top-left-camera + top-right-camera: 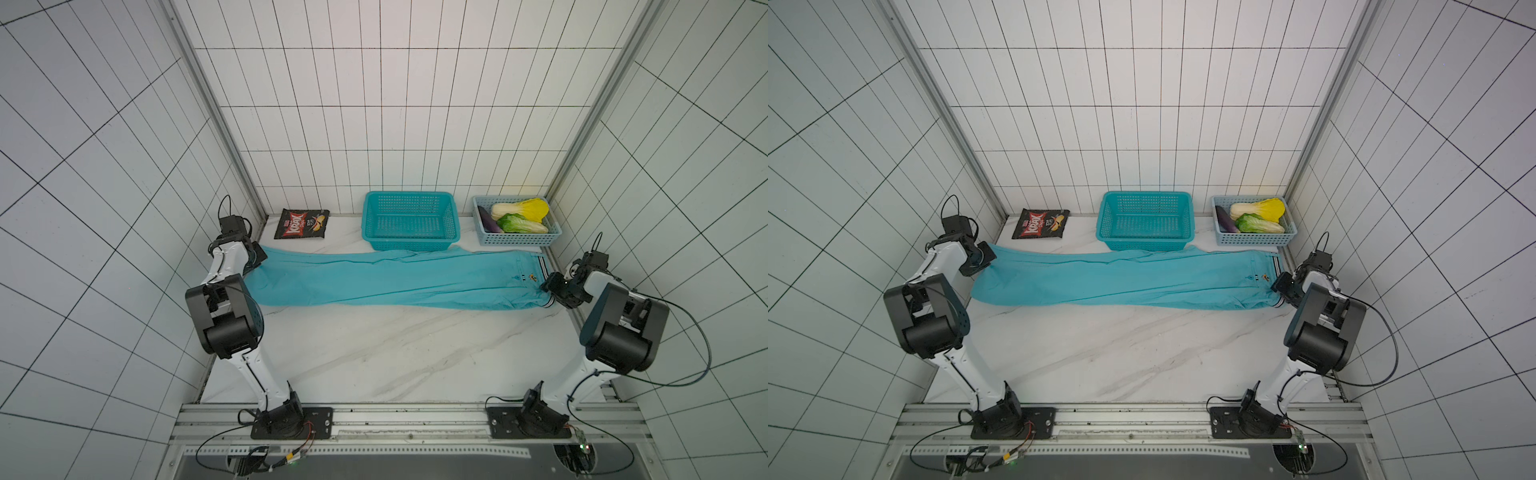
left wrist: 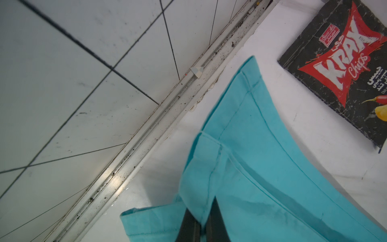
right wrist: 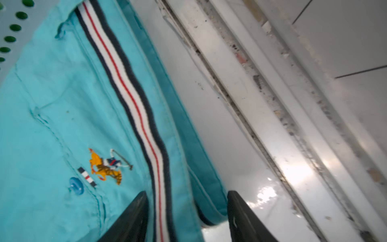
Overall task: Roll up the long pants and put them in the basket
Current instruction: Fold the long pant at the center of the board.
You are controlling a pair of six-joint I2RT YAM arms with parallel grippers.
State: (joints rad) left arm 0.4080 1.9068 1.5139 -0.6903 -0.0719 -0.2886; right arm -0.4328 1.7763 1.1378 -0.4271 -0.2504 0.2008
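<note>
Nearest the camera head, a metal rail [image 1: 415, 417] carries two arm bases, and two arms reach out over the white marble-look table [image 1: 374, 357]. One pair of long pants [image 1: 395, 278] lies stretched flat across the table between them, leg ends at the robot's left and waist at its right. The left gripper [image 2: 202, 218] is pinched tight on a fold of the teal cloth beside a leg hem. The right gripper [image 3: 186, 192] stands wide, its jaws astride the striped waistband [image 3: 129, 94] without closing on it: one finger lies over the cloth, the other over bare table. One blue button [image 3: 76, 186] and one stitched emblem [image 3: 106, 166] sit just beside that trim. Farther back, three things line the far wall. They are one black chips bag [image 1: 301, 224], one empty teal basket [image 1: 409, 194] whose near foot touches the pants' far edge, and one pale-blue basket [image 1: 517, 240]. That one holds two cabbages, one yellow-tipped [image 1: 525, 209] and one green [image 1: 521, 224], and one purple eggplant [image 1: 486, 220]. White tiled walls [image 1: 374, 124] with dark grid lines close in three sides. In both top views the left arm hides part of the leg ends, and both wrist views cut the fingers off at the frame edge.
</note>
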